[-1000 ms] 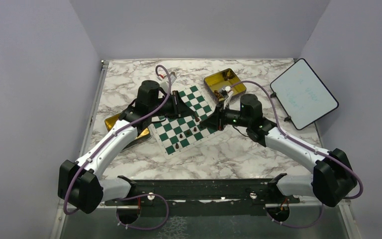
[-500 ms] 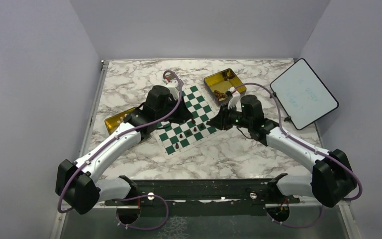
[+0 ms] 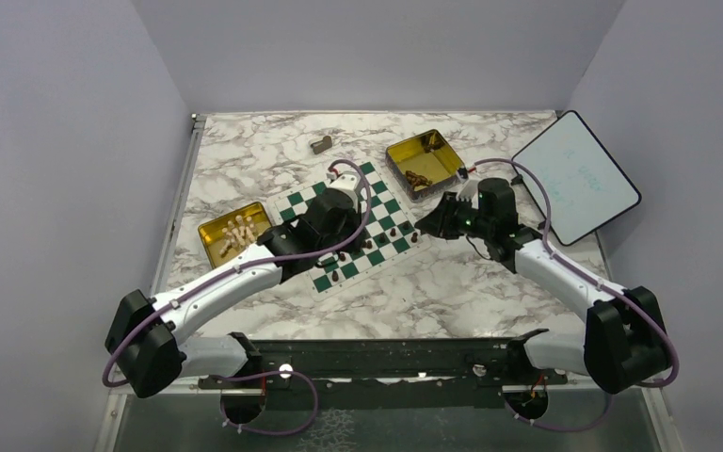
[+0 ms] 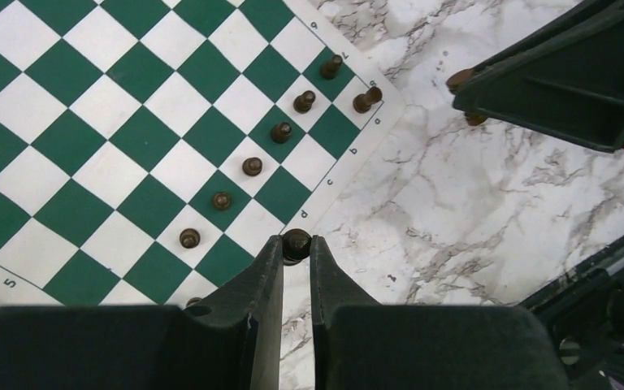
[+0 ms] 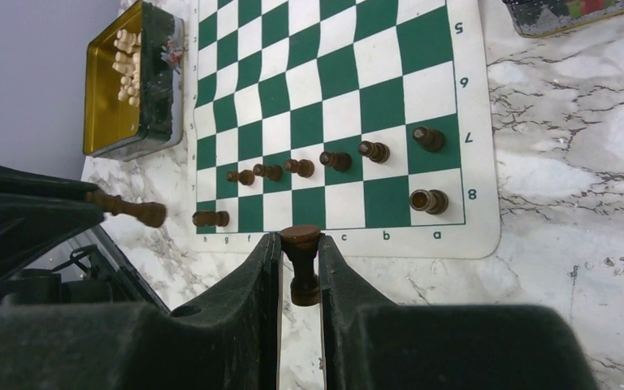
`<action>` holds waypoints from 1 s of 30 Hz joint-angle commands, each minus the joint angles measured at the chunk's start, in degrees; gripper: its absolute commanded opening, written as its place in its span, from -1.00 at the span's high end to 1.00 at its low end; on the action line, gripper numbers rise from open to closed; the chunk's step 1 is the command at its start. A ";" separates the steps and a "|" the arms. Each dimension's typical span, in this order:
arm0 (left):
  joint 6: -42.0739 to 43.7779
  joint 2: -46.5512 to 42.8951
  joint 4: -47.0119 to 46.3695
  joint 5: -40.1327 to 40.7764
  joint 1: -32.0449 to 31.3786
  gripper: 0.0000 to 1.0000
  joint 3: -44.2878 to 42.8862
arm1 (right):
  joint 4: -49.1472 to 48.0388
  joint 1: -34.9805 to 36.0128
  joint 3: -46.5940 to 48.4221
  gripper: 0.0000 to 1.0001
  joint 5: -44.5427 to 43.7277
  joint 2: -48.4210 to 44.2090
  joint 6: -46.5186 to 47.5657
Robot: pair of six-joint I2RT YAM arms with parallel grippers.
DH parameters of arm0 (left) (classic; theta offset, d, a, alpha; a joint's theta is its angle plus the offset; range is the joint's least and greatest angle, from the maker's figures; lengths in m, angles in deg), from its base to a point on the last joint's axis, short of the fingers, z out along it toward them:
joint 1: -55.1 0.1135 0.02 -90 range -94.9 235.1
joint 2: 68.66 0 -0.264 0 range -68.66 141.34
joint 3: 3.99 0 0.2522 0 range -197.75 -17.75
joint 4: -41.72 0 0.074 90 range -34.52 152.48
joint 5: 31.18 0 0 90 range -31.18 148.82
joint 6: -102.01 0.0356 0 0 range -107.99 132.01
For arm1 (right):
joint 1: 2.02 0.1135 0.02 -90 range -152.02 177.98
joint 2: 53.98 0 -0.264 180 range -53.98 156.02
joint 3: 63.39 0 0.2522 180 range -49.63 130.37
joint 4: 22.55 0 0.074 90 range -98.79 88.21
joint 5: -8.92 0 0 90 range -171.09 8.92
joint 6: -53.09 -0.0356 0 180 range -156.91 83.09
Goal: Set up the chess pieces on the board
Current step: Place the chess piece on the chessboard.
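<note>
Several chess pieces (image 5: 335, 160) lined one board (image 5: 333, 73) edge; left gripper (image 4: 296, 248) and right gripper (image 5: 301, 244) each pinched another; most looked unplaced.

Gold tin (image 5: 97, 114) far up-left of right fingers (image 5: 260, 292); second gold tin (image 3: 419, 151), white panel (image 3: 574, 176), tan block (image 3: 320, 144) beyond them.

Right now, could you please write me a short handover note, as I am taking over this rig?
Left fingers: shut on a dark piece at the board's lettered edge.
Right fingers: shut on a second dark piece, same edge.
Done: six dark pawns in a row, a corner piece behind them.
Left: rest of the back row and pawns; spare dark pieces lie in the far gold tin.
</note>
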 commanded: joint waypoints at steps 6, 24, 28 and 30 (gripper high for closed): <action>-1.89 3.23 -10.91 7.36 -3.09 0.93 7.64 | -1.68 -0.12 -1.29 0.86 0.10 -3.98 -0.78; -0.35 12.07 -20.68 8.60 -4.19 0.93 9.21 | 0.10 -0.25 -1.68 0.86 -2.56 -5.79 1.43; -0.12 11.26 -22.84 8.02 -4.19 0.92 11.61 | -0.69 -0.32 -2.02 0.85 -2.42 -5.69 1.45; 0.79 10.70 -26.35 6.39 -4.19 0.93 13.74 | -1.00 -0.32 -2.32 0.85 -2.24 -5.60 1.44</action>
